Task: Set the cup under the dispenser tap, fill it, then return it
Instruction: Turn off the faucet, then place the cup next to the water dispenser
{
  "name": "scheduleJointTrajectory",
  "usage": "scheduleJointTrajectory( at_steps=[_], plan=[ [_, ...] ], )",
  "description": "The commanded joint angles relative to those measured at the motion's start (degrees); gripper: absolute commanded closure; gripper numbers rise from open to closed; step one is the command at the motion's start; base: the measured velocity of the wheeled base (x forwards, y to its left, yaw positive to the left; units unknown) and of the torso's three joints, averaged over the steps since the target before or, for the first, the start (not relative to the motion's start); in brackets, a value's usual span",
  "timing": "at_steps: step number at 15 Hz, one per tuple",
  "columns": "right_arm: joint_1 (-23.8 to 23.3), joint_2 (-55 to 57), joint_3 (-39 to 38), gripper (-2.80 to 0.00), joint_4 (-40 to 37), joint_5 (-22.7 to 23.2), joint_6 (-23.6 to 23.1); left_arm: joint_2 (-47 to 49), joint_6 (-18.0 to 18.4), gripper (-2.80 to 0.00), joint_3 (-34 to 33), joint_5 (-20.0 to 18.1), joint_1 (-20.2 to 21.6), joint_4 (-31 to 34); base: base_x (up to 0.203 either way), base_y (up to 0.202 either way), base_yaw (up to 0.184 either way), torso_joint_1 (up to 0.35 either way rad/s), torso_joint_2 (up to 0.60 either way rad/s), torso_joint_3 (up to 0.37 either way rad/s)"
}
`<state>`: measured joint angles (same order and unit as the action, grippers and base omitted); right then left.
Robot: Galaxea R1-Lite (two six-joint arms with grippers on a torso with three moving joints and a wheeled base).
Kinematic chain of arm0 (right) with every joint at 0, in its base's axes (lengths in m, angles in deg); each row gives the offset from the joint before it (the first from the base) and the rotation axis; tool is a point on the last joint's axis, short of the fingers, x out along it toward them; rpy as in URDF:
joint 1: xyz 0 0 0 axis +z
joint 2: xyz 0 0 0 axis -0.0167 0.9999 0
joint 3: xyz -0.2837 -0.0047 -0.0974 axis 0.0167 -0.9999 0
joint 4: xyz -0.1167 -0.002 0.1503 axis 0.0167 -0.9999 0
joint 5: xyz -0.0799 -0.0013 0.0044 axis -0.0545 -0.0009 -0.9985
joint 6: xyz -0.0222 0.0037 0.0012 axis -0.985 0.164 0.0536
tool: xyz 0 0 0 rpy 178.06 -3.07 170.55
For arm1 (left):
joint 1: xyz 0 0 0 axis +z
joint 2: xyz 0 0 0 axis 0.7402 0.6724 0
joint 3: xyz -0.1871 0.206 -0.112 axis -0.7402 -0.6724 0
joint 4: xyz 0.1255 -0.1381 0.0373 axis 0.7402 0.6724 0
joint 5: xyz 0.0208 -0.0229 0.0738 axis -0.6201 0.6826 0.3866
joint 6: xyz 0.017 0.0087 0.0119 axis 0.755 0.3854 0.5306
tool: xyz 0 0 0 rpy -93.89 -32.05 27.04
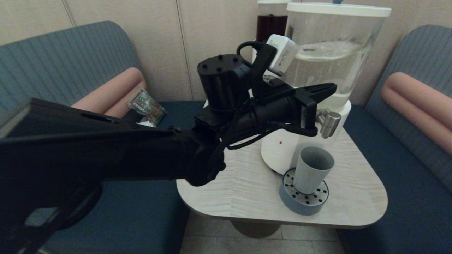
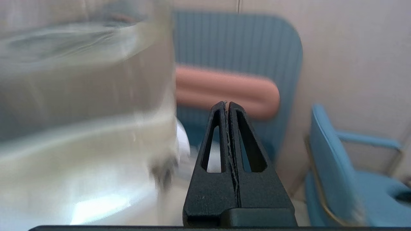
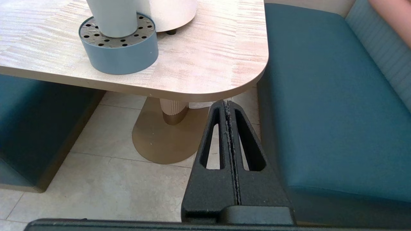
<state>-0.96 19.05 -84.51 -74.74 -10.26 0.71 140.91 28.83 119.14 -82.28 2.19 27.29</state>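
Note:
The grey-blue cup point(image 1: 312, 169) stands upright on a round perforated drip tray point(image 1: 303, 203), just below the brushed-metal dispenser tap point(image 1: 329, 123) of the clear-tank dispenser point(image 1: 332, 53). My left gripper point(image 1: 332, 87) is shut and empty, raised in front of the tank, above the tap and slightly to its left; its tips point(image 2: 226, 104) hover beside the blurred tank point(image 2: 83, 96). The cup's base point(image 3: 112, 17) shows on the drip tray point(image 3: 119, 48) in the right wrist view. My right gripper point(image 3: 227, 103) is shut, parked low beside the table's near right corner.
A dark-liquid dispenser point(image 1: 271, 21) stands behind the clear tank. The light wooden table point(image 1: 247, 190) has blue benches point(image 1: 399, 169) on both sides with pink bolsters point(image 1: 416, 102). A small packet point(image 1: 146, 105) lies on the left bench. A blue chair point(image 2: 346, 179) stands beyond.

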Motion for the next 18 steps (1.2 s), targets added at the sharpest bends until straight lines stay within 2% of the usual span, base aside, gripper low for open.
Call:
scheduleJointTrajectory(
  at_steps=[1, 4, 6, 9, 10, 11, 12, 16, 18],
  plan=[
    [0.00, 0.08, -0.05, 0.00, -0.03, 0.04, -0.05, -9.55, -0.01, 0.00, -8.28, 0.01, -0.06, 0.92, 0.000, 0.000, 0.000, 0.000, 0.00, 0.000],
    [0.00, 0.08, -0.05, 0.00, -0.03, 0.04, -0.05, -26.94, -0.01, 0.00, -25.51, 1.30, 0.06, 10.07, 0.000, 0.000, 0.000, 0.000, 0.00, 0.000],
    [0.00, 0.08, -0.03, 0.00, -0.03, 0.04, -0.05, -37.73, -0.66, 0.00, -39.48, 2.68, 0.72, 14.81, 0.000, 0.000, 0.000, 0.000, 0.00, 0.000],
    [0.00, 0.08, 0.04, 0.00, -0.03, 0.01, -0.05, -46.15, -3.53, 0.00, -60.74, 3.70, 2.50, 16.05, 0.000, 0.000, 0.000, 0.000, 0.00, 0.000],
    [0.00, 0.08, 0.02, 0.00, -0.03, 0.04, -0.05, -47.11, -5.08, 0.00, -66.52, 3.91, 2.95, 13.15, 0.000, 0.000, 0.000, 0.000, 0.00, 0.000],
    [0.00, 0.08, -0.04, 0.00, -0.03, -0.04, -0.05, -46.87, -6.56, 0.00, -70.55, 3.99, 3.28, 6.88, 0.000, 0.000, 0.000, 0.000, 0.00, 0.000],
    [0.00, 0.08, 0.01, 0.00, -0.03, 0.04, -0.05, -45.18, -7.55, 0.00, -72.72, 3.98, 3.50, -2.37, 0.000, 0.000, 0.000, 0.000, 0.00, 0.000],
    [0.00, 0.08, -0.05, 0.00, -0.03, 0.04, -0.05, -30.70, -8.33, 0.00, -74.30, 3.82, 3.77, -26.27, 0.000, 0.000, 0.000, 0.000, 0.00, 0.000],
    [0.00, 0.08, 0.02, 0.00, -0.03, 0.04, -0.05, -23.51, -6.69, 0.00, -74.57, 3.80, 3.65, -33.15, 0.000, 0.000, 0.000, 0.000, 0.00, 0.000]
  ],
)
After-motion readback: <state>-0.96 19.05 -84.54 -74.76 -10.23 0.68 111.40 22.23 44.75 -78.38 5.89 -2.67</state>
